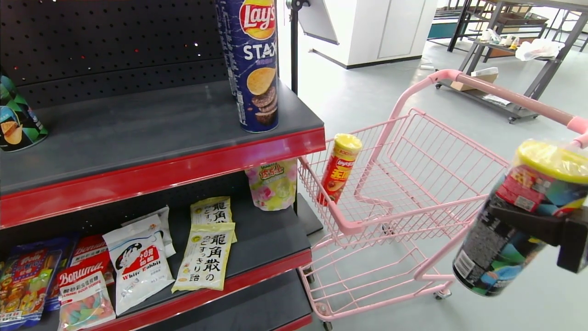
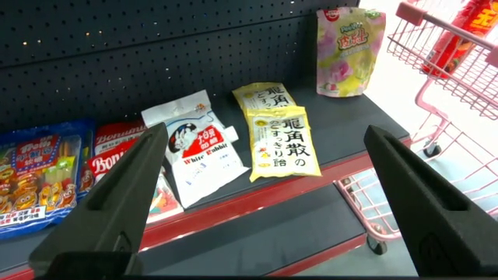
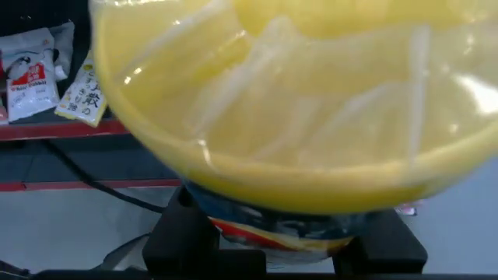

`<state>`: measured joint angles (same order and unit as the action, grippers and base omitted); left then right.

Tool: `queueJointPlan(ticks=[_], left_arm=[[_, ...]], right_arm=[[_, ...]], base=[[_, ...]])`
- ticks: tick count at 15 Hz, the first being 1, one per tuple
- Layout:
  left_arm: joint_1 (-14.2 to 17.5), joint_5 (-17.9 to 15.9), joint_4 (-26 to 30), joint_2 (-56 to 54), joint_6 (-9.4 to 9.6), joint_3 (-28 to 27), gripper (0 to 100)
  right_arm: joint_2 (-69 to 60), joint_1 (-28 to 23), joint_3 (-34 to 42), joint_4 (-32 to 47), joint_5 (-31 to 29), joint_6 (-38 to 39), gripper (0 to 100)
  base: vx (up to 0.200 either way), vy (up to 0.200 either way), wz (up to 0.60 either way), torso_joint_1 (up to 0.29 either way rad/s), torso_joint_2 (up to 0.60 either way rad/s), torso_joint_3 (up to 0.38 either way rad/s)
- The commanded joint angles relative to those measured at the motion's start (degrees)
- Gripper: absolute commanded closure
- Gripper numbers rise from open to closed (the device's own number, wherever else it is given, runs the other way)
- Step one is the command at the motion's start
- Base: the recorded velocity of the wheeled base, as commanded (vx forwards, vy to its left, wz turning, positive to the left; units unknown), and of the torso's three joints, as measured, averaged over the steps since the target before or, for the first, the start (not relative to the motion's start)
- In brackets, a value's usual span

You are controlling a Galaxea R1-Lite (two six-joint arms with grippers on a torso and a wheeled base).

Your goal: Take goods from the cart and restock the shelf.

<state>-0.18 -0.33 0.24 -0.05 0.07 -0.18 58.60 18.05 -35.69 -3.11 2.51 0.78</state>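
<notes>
1. Yellow-lidded can (image 1: pixel 491 248): at the right edge of the head view, held off the floor. It is tilted, with its lid toward the upper right and its base toward the lower left, and it sits right of the cart basket in the frame.
2. Right claw (image 1: pixel 537 223): closed round the middle of the yellow-lidded can, with a black finger crossing the can's wall. In the right wrist view we see the yellow lid (image 3: pixel 296 101) close up, with the dark fingers beneath it.
3. Left claw (image 2: pixel 264 210): spread wide, with nothing between its fingers. In the left wrist view it hangs in front of the lower shelf (image 1: pixel 275 234).
4. Cart (image 1: pixel 505 99): pink wire, centre-right of the head view, just beside the right end of the shelving. One red can (image 1: pixel 339 168) leans in the basket's left corner.
5. Upper shelf (image 1: pixel 138 128): a blue can (image 1: pixel 255 64) stands upright at the right front edge. We note a green-patterned can (image 1: pixel 16 119) at the far left edge of the frame.
6. Lower shelf: a white bag (image 1: pixel 138 264) and two overlapping yellow packets (image 1: pixel 206 255) lie flat at lower centre. A pink-and-green pouch (image 1: pixel 273 184) stands behind them to the right. More coloured bags (image 1: pixel 27 285) lie at lower left.
</notes>
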Motion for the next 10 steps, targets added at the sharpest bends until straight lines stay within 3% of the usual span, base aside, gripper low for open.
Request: queueJointPlan(ticks=[1,10], left_arm=[[0.01,-0.02,0.02,0.05,0.01,0.01,0],[0.01,-0.02,0.02,0.05,0.01,0.01,0]], right_arm=[[-6.74,-0.3,3.79,0.12,-0.31,-0.96,100],[-3.76,1.19,0.8,0.03,4.08,-4.12,100]], base=[[0.0,0.0,0.0,0.0,0.0,0.0],[0.0,0.0,0.0,0.008,-0.04,-0.024]])
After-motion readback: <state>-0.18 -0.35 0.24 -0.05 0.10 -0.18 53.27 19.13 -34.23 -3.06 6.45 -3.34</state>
